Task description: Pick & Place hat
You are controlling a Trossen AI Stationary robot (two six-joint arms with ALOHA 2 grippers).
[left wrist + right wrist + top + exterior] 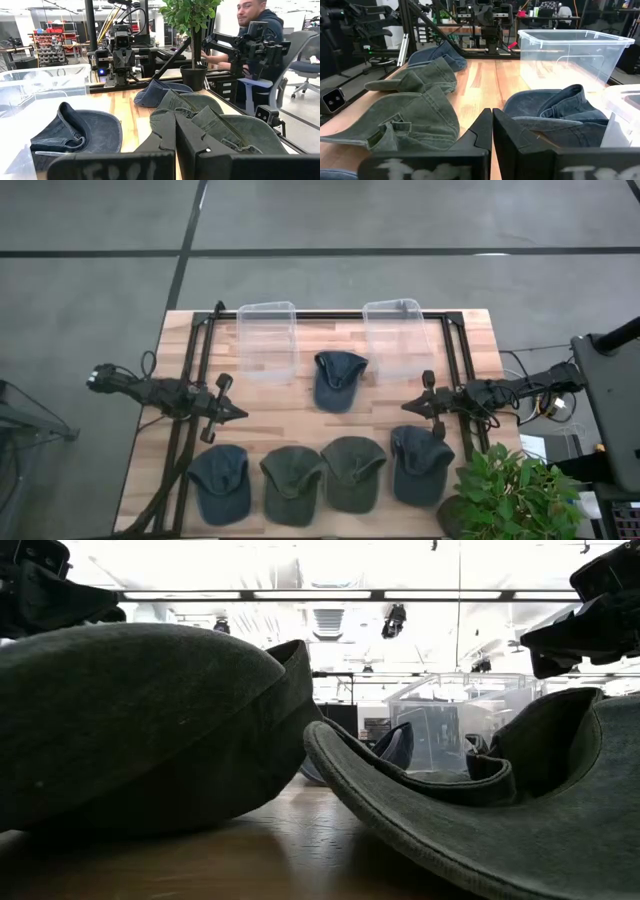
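both grippers, left and right, fingers together, empty. 5 hats on table; 2 bins far. advise opening fingers, pinching 1 brim only.

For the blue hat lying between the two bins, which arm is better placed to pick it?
Neither clearly: the blue hat lies about midway between the left pincer and the right pincer. Both are shut and hold nothing.

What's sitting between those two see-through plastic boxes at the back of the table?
A blue cap lies in the gap between the left bin and the right bin, slightly nearer the row of caps. The high view shows it best.
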